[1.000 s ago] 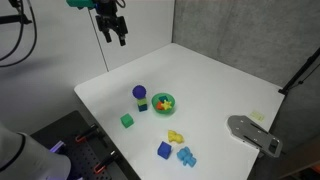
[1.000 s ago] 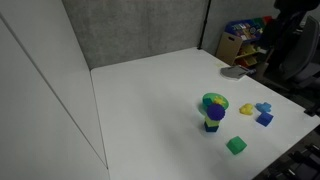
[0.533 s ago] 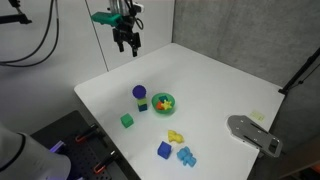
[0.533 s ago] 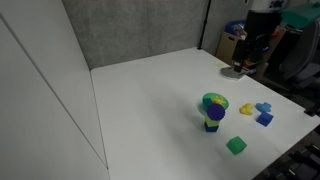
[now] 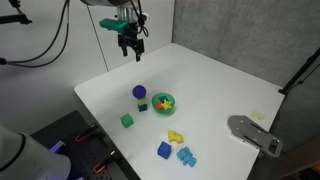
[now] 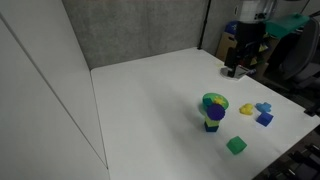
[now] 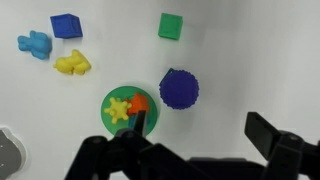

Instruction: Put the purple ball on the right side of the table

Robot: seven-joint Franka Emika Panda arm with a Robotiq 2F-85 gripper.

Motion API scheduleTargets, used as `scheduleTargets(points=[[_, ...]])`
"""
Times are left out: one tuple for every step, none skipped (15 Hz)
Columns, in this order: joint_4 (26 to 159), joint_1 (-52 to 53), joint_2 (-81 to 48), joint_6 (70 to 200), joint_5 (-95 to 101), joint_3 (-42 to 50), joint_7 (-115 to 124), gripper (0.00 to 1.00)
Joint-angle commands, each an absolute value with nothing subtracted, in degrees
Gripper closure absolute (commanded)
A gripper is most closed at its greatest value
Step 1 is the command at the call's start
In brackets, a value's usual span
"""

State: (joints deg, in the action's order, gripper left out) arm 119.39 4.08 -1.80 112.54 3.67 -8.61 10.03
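Observation:
The purple ball (image 5: 139,92) rests on top of a small stack of blocks on the white table (image 5: 215,85), beside a green bowl (image 5: 163,102). It also shows in an exterior view (image 6: 213,115) and in the wrist view (image 7: 179,89). My gripper (image 5: 131,51) hangs high above the table, well apart from the ball, open and empty. In an exterior view the gripper (image 6: 232,70) is above the table. In the wrist view the gripper (image 7: 196,128) spreads its fingers wide below the ball.
The green bowl holds small yellow and orange toys (image 7: 127,106). A green cube (image 5: 127,121), a blue cube (image 5: 164,150), a yellow toy (image 5: 176,136) and a light-blue toy (image 5: 186,156) lie on the table. A grey flat object (image 5: 253,133) sits at a corner.
My gripper has moved from beyond the table's far corner towards the table and lower, closer to above the ball. The objects have not moved.

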Motion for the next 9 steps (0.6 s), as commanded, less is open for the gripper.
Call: scheduleTargets(points=[[119.9, 5.0, -4.0, 117.9, 4.5, -7.5, 10.8, 0.00], [120.2, 5.0, -4.9, 120.1, 4.6, -7.4, 11.0, 0.00], [120.4, 5.1, -5.8, 121.9, 4.4, -7.4, 10.8, 0.00], [120.6, 5.2, -6.8, 124.1, 4.1, -7.3, 10.3, 0.00], [120.8, 5.4, -7.8, 126.2, 4.2, -7.2, 10.4, 0.00], [120.9, 5.5, -9.0, 128.1, 4.1, -7.2, 10.3, 0.00], [120.9, 5.7, -10.2, 129.7, 4.0, -7.1, 10.3, 0.00], [121.0, 5.9, -11.4, 131.2, 4.1, -6.9, 10.7, 0.00], [121.1, 6.0, -12.7, 132.3, 4.3, -6.7, 10.9, 0.00]])
